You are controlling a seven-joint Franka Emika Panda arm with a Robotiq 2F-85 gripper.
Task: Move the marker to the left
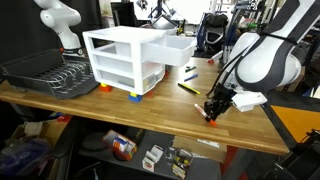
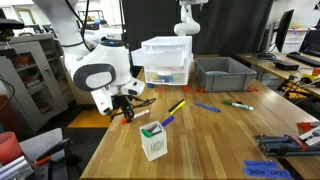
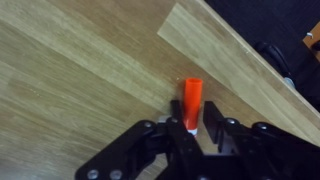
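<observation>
The marker is white with an orange-red cap, its white section down between my fingers. In the wrist view it points away from the gripper over the wooden table, close to a table edge. The fingers sit close together around its lower end and are opening. In an exterior view the gripper hangs low over the table's front edge with the orange-capped marker at its tip. It also shows in an exterior view near the table's corner; the marker is hard to make out there.
A white drawer unit and a black dish rack stand on the table. A yellow-and-black pen, a blue pen, a green-tipped marker, a small white box and a grey bin are also there.
</observation>
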